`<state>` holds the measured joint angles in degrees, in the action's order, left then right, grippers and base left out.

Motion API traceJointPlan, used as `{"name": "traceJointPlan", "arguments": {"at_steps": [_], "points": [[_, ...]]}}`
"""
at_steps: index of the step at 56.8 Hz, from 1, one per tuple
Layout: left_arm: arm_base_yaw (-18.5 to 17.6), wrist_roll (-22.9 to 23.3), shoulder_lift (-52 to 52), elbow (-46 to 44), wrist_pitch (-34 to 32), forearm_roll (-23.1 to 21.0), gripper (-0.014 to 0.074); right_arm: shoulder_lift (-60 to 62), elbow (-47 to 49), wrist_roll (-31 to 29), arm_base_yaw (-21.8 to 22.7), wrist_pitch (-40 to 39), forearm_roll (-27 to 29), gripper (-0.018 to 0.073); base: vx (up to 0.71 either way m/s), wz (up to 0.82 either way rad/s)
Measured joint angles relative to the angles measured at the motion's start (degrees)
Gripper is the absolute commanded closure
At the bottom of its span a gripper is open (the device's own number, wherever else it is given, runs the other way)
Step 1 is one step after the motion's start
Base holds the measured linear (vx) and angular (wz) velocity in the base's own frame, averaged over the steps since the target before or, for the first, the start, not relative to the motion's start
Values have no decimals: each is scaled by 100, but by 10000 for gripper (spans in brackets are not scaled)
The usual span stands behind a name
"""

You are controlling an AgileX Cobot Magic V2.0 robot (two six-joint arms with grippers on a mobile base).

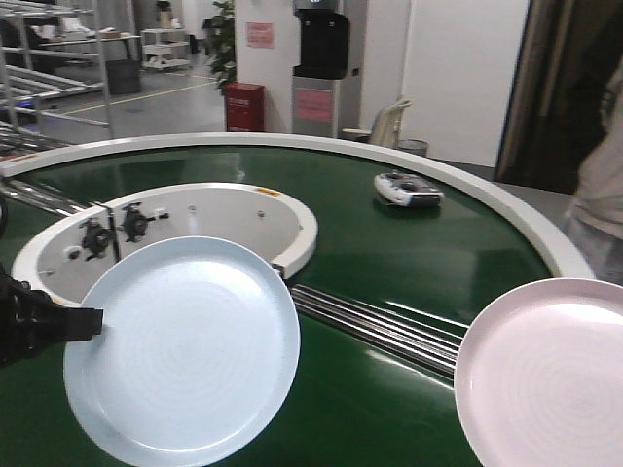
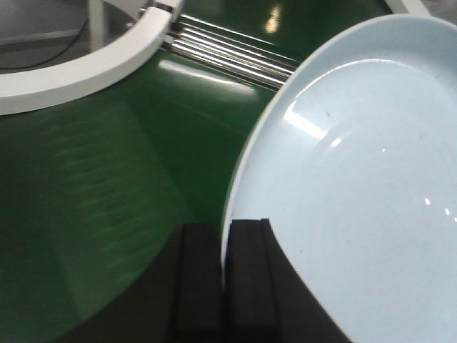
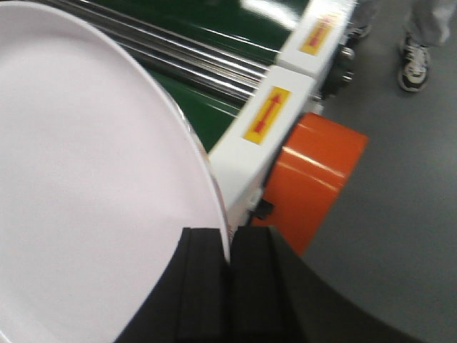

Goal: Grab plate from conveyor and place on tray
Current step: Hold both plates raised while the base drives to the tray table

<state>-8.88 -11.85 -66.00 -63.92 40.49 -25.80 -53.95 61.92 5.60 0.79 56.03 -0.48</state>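
1. The only legible marks are two yellow stickers (image 3: 268, 114) on the white outer rim of the conveyor (image 1: 389, 263). Each shows a red double-headed arrow and no words.
2. A pink notice (image 1: 260, 35) on the far wall and a pink sheet (image 1: 313, 105) on the front of a dark dispenser (image 1: 321, 58) are too blurred to read.
3. The left tool (image 2: 225, 279) is pinching the rim of the pale blue plate (image 1: 185, 350) between its two black pads. The plate is tilted up towards the front camera, above the green belt and in front of the white central well (image 1: 214, 219).
4. The right tool (image 3: 230, 279) is clamped the same way on the rim of the pink plate (image 1: 555, 370). This plate is held over the conveyor's outer edge, near an orange housing (image 3: 314, 179).
5. In the front view the right tool is out of frame, and the pink plate is cut off by the right and bottom edges.
6. The steel rollers (image 1: 380, 326) run between the two plates, and both plates hide parts of them.
7. A small white and blue object (image 1: 409, 188) lies on the far belt, too small to identify.
8. A person (image 1: 599, 195) at the right edge is mostly cropped. The right wrist view shows only the shoes and lower trouser legs on the grey floor.
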Motion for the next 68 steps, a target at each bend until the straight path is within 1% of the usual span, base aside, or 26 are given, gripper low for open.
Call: {"name": "traceJointPlan", "arguments": {"at_steps": [43, 68], "points": [[0, 0, 0, 0, 0, 0, 599, 0, 0, 0, 0, 6, 0, 569, -16, -65], [0, 0, 0, 0, 6, 0, 599, 5, 0, 0, 0, 15, -4, 569, -7, -57]]}}
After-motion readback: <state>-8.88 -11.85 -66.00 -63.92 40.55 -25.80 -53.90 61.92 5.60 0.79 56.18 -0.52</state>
